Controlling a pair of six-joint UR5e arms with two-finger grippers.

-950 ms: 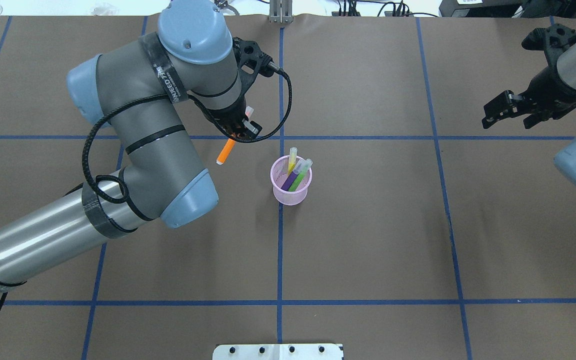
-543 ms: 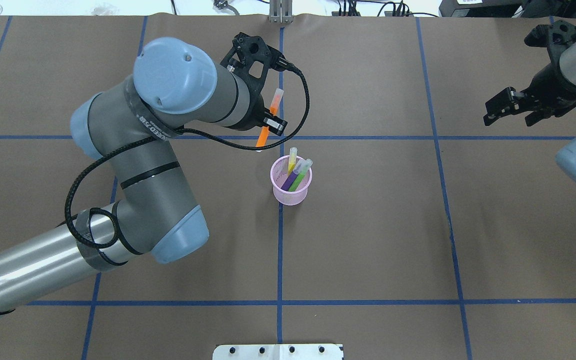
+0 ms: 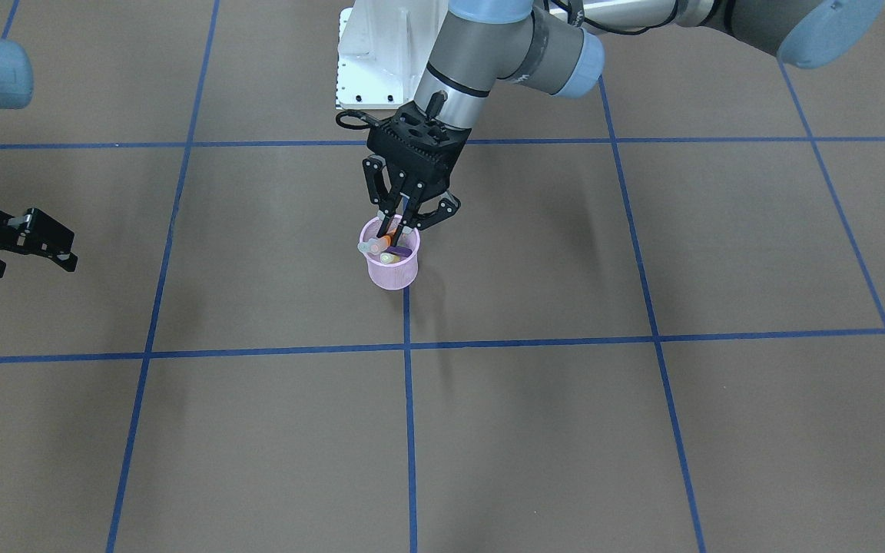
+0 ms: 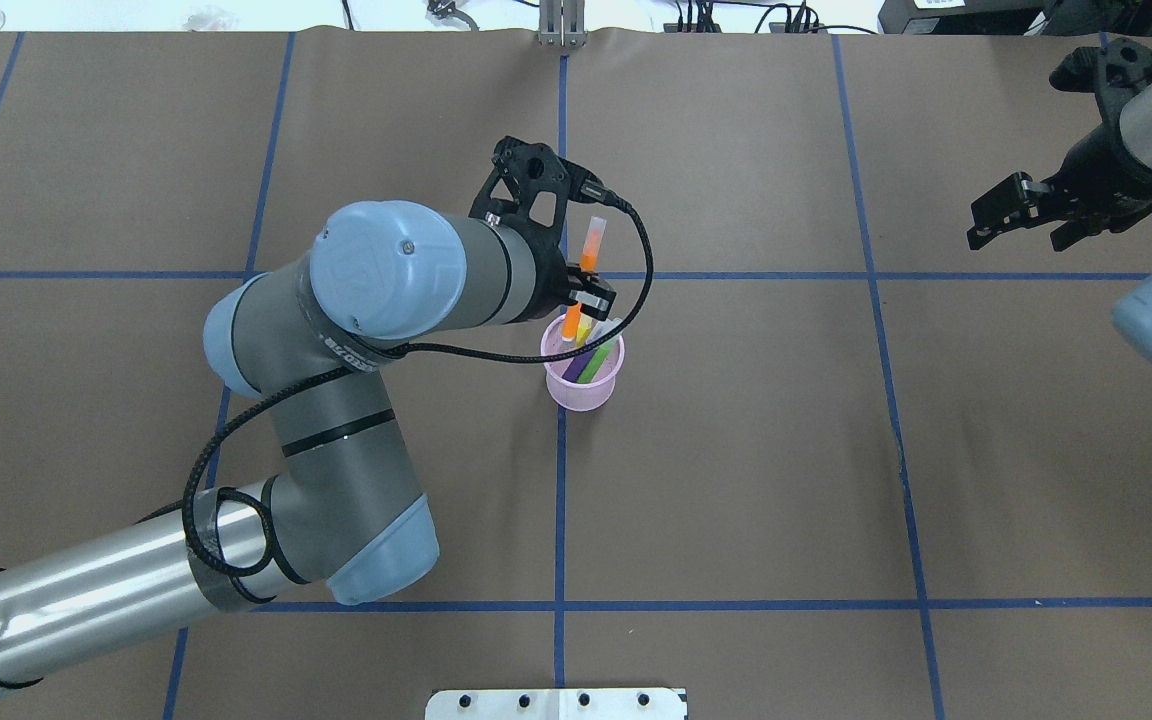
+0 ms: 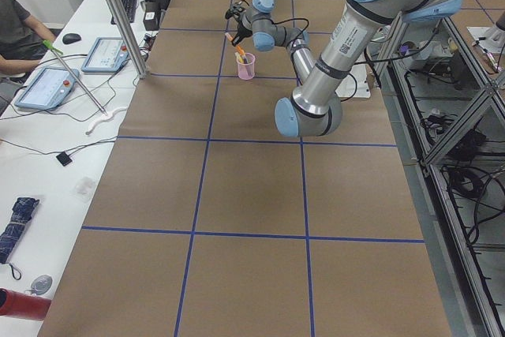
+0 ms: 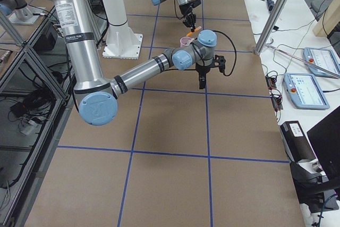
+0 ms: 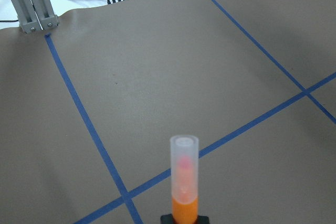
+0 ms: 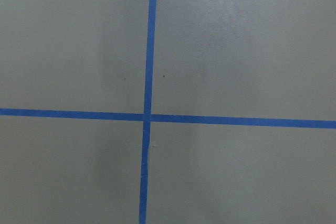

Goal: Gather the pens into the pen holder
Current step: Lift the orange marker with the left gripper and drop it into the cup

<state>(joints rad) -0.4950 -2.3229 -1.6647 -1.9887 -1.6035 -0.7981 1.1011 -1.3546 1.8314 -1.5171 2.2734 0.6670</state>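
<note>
My left gripper point(image 4: 584, 297) is shut on the orange pen point(image 4: 591, 245). It holds the pen steeply tilted, translucent cap up, with the lower end at the rim of the pink mesh pen holder point(image 4: 584, 388). The purple pen point(image 4: 578, 363), green pen point(image 4: 597, 362) and yellow pen point(image 4: 586, 329) stand inside the holder. The front view shows the left gripper point(image 3: 395, 230) right over the holder point(image 3: 392, 273). The left wrist view shows the orange pen's cap point(image 7: 184, 174). My right gripper point(image 4: 1011, 228) is open and empty, far to the right.
The white metal base point(image 3: 381, 54) stands behind the holder on the robot's side, and its edge shows in the overhead view point(image 4: 556, 703). Blue tape lines point(image 4: 561, 500) divide the brown table. My right gripper point(image 3: 34, 265) hovers well inside the table's edges.
My left gripper has carried the orange pen right and toward the holder, and the pen's lower end is now at the rim. The right arm has hardly moved.
</note>
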